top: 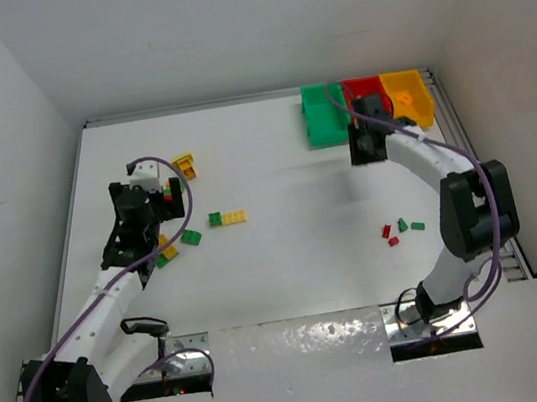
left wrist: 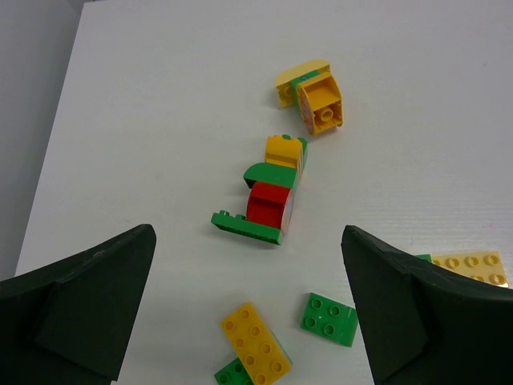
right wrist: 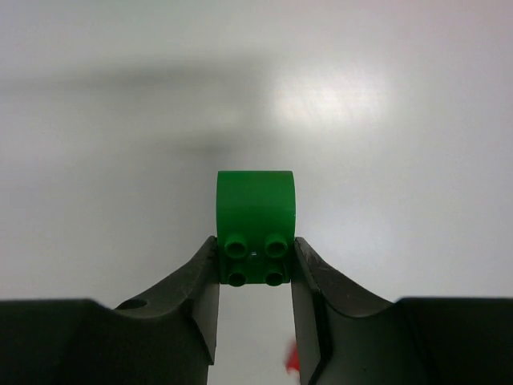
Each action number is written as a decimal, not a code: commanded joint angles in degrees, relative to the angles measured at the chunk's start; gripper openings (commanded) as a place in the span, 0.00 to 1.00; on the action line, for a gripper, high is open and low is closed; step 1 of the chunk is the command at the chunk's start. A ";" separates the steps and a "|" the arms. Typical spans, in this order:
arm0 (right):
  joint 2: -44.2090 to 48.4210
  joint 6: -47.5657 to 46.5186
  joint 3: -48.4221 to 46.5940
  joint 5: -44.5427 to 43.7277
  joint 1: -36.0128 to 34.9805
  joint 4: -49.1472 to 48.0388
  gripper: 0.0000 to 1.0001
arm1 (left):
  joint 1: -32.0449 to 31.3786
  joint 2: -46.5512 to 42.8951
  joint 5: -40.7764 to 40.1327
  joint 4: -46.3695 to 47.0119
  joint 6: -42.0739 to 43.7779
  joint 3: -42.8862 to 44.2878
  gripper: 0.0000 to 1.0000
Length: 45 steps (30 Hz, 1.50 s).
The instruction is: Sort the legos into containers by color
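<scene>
My right gripper (right wrist: pixel 255 269) is shut on a green rounded lego (right wrist: pixel 255 216) and holds it in the air. In the top view this gripper (top: pixel 364 143) is just in front of the red bin, with the green bin and yellow-orange bin (top: pixel 409 99) beside it. My left gripper (left wrist: pixel 248 309) is open above a yellow lego (left wrist: pixel 255 345) and a green square lego (left wrist: pixel 329 319). A red, green and yellow stack (left wrist: pixel 268 196) lies beyond them. In the top view the left gripper (top: pixel 141 228) is at the left.
A yellow-orange lego cluster (left wrist: pixel 313 96) lies further out. A green and yellow pair (top: pixel 228 217) and a green lego (top: pixel 191 237) lie mid-table. Small red and green legos (top: pixel 400 231) lie by the right arm. Walls close in the table's left, right and back.
</scene>
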State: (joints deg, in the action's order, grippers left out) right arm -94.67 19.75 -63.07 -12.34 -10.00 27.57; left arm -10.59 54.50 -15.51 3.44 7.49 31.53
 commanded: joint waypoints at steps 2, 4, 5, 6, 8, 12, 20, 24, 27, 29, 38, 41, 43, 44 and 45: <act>-7.00 -5.86 -18.64 4.16 -1.43 -5.59 0.00 | -0.75 0.34 -0.31 1.48 0.25 2.48 1.00; -11.56 -6.38 -24.79 5.04 -1.43 -6.48 0.00 | -0.75 0.26 -0.58 1.04 0.25 2.66 1.00; -14.02 -6.56 -31.00 5.39 -1.34 -6.48 0.00 | -0.75 0.34 -0.84 0.78 0.25 2.66 1.00; -19.01 -6.83 -33.85 5.22 -1.34 -6.39 0.00 | -0.75 0.34 -1.01 0.52 0.25 2.75 1.00; -24.04 -7.27 -42.34 4.78 -1.43 -5.52 0.00 | -0.75 0.08 -1.63 -0.28 0.34 2.92 1.00; -34.41 -7.09 -51.27 2.32 -1.34 -5.59 0.04 | -0.75 -0.80 -2.86 -1.77 0.60 3.01 1.00; -37.95 -4.98 -52.77 0.56 -1.25 -11.14 0.30 | -0.75 -1.15 -3.13 -2.30 0.34 2.92 1.00; -36.55 -5.77 -52.51 2.93 -1.34 -11.05 0.48 | -0.75 -0.80 -2.77 -1.69 0.25 2.66 1.00; -34.63 -6.83 -51.11 2.85 -1.34 -10.96 0.62 | -0.75 -0.71 -2.51 -1.25 0.25 2.49 1.00; -33.48 -8.40 -49.70 2.85 -1.34 -11.05 0.66 | -0.75 -0.71 -2.16 -0.98 0.34 2.49 1.00; -13.76 -5.00 -36.46 1.26 -1.25 -2.00 0.11 | -0.75 -1.24 -2.16 -0.81 0.16 2.31 1.00; -1.45 -3.84 -18.89 3.02 -1.08 -1.82 0.32 | -0.75 -1.85 -1.90 -0.02 -0.36 1.08 1.00; 3.77 -2.01 -6.75 3.28 -0.11 -1.47 0.42 | -0.75 -2.29 -1.37 0.25 -0.80 0.21 1.00; 8.49 -1.30 0.68 5.90 0.85 -1.38 0.41 | -0.84 -2.38 -1.28 0.25 -1.15 -0.06 1.00; 10.37 -0.42 4.06 7.49 3.73 -1.47 0.35 | -0.84 -2.38 -0.58 0.34 -1.33 -0.41 1.00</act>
State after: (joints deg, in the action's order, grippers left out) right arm -88.27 15.70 -69.65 -8.56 -10.28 23.05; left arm -10.85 53.54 -17.52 1.15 7.18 31.88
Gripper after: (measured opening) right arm 0.381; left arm 0.999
